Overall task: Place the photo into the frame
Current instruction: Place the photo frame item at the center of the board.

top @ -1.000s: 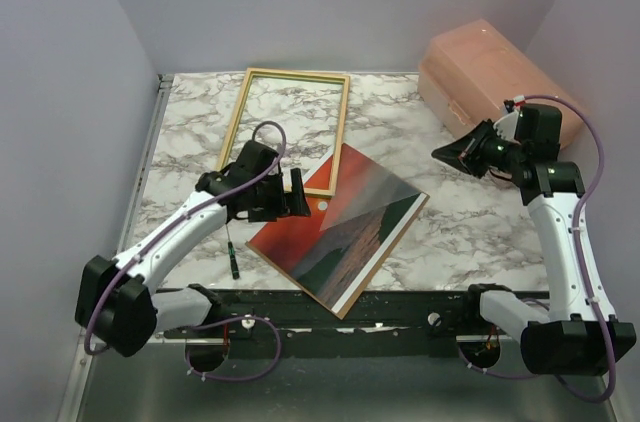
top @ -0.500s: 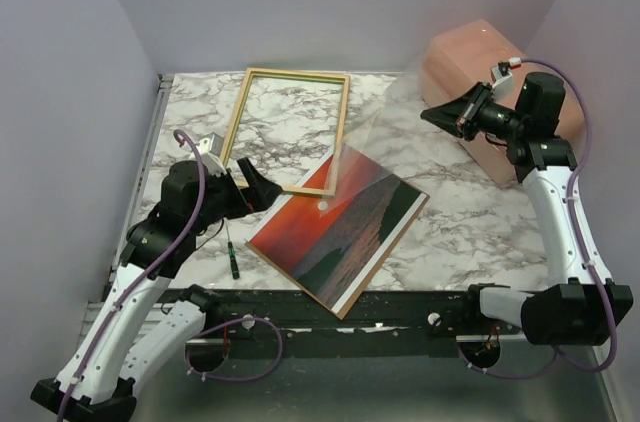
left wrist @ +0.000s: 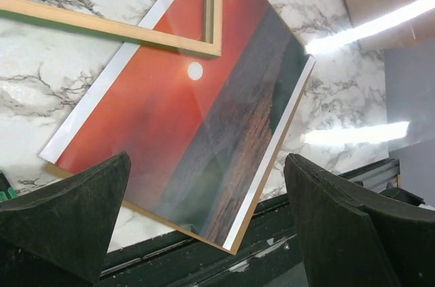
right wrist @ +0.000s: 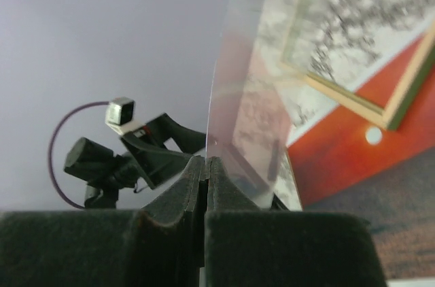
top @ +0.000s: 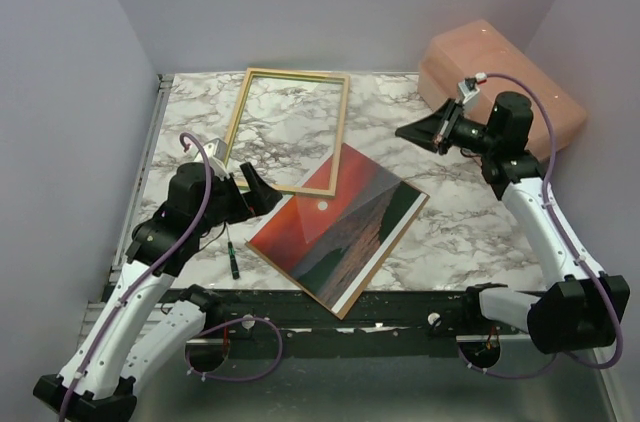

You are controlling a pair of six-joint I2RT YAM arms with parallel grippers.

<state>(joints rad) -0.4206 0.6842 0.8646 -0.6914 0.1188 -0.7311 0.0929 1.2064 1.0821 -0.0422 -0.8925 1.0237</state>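
The photo, a red-orange sunset print, lies face up on a brown backing board near the table's front edge. The frame lies behind it, pale wood side up, its near right corner overlapping the photo. My left gripper hovers open just left of the photo, nothing between its fingers. My right gripper hangs above the table at the right, shut on the edge of a clear sheet that stands out to the left, over the photo's far corner.
A salmon plastic box sits at the back right, behind my right arm. A small green-tipped tool lies left of the photo. The black base rail runs along the near edge. Grey walls close in three sides.
My left arm has drawn back to the left, away from the photo's corner, and its gripper is still open. My right gripper has carried the clear sheet a little higher and leftward.
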